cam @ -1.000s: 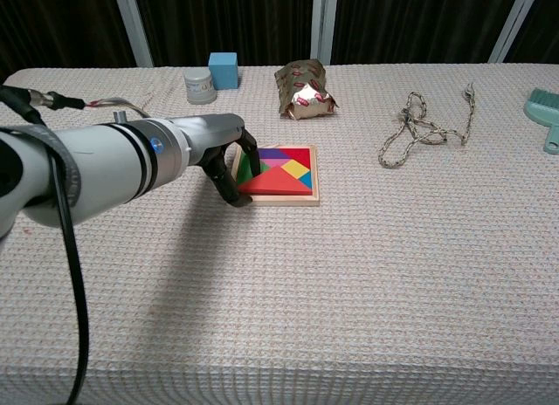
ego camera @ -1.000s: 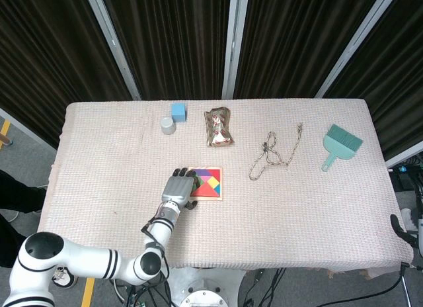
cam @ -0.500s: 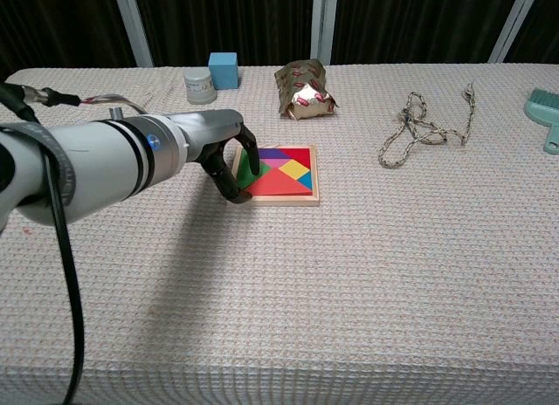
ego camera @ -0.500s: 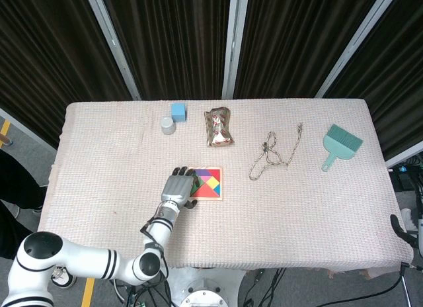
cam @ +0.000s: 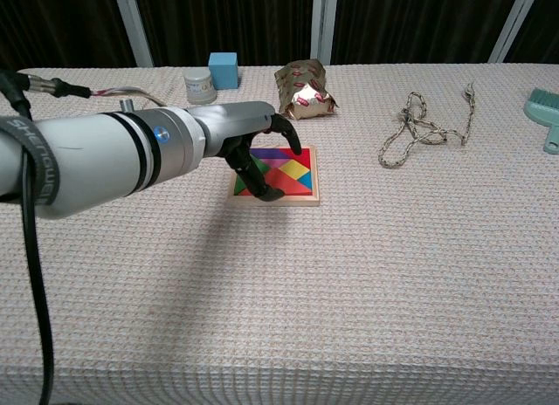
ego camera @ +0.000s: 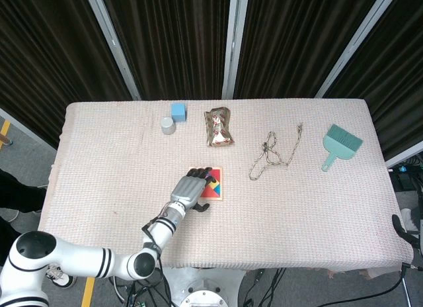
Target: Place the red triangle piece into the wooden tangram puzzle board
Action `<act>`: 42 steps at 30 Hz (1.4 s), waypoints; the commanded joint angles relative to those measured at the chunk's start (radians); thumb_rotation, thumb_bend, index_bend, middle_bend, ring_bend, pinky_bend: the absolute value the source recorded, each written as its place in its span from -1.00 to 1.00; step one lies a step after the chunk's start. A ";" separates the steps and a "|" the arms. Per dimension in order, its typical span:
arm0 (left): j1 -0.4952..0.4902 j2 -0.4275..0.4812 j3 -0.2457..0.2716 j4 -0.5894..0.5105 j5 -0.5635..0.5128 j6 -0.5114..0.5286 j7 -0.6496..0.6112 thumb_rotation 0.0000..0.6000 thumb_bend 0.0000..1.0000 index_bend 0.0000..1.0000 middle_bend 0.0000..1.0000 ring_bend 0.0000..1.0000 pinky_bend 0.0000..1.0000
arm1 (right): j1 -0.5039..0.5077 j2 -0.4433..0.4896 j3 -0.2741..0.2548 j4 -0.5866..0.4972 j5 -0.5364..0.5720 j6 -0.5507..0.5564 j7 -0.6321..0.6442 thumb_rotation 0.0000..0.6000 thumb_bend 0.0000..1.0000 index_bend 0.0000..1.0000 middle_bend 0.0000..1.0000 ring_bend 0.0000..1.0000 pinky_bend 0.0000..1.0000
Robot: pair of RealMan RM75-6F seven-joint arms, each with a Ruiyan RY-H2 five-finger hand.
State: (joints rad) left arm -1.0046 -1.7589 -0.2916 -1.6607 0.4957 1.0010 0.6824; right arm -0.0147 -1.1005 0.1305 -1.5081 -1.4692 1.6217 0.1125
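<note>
Between the earlier frames and this moment, the left hand (ego camera: 190, 191) shifted rightward in both views, from the left edge of the wooden tangram puzzle board (cam: 307, 198) to a position over its left half. In the chest view the left hand (cam: 262, 146) was arched above the board, its dark fingers (cam: 265, 186) spread apart and curled downward with nothing between them; one fingertip reached toward the middle of the board's lower edge, though contact could not be confirmed. The red triangle piece (cam: 293, 181) lay flat within the board's frame, along its lower edge, partly covered by the fingers. In the head view the board (ego camera: 215, 185) sat just left of the frame's centre on the cloth-covered worktop (ego camera: 297, 208), its left portion hidden beneath the hand, and only a strip of the red piece (ego camera: 211, 194) showed. The right hand appeared only in the head view, at the right edge.

Along the upper part of the chest view stood a small grey jar (cam: 199, 85) beside a blue cube (cam: 223, 71), well apart from the board. A crumpled foil packet (cam: 303, 91) lay above the board, near but not touching it. A loose rope (cam: 422, 121) lay at upper right, and a teal brush (cam: 546, 111) was cut off by the right edge of the frame.
</note>
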 commanded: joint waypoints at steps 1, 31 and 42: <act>-0.019 0.018 0.019 0.014 -0.020 -0.046 -0.012 1.00 -0.44 -0.59 -1.00 -1.00 -1.00 | -0.001 -0.001 0.000 0.003 0.002 -0.002 0.003 1.00 -0.54 -1.00 -1.00 -1.00 -1.00; 0.131 0.251 0.148 -0.202 0.230 0.283 -0.120 1.00 -0.50 -0.52 -0.99 -1.00 -1.00 | 0.009 -0.012 -0.012 0.004 -0.010 -0.024 -0.009 1.00 -0.54 -1.00 -1.00 -1.00 -1.00; 0.509 0.498 0.483 -0.048 0.757 0.560 -0.463 1.00 -0.85 -0.63 -0.96 -1.00 -1.00 | 0.041 -0.033 -0.031 -0.033 -0.043 -0.065 -0.084 1.00 -0.55 -1.00 -1.00 -1.00 -1.00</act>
State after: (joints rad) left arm -0.6055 -1.3499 0.0956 -1.7624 1.1584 1.4731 0.3261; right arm 0.0208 -1.1323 0.1018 -1.5311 -1.5061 1.5617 0.0408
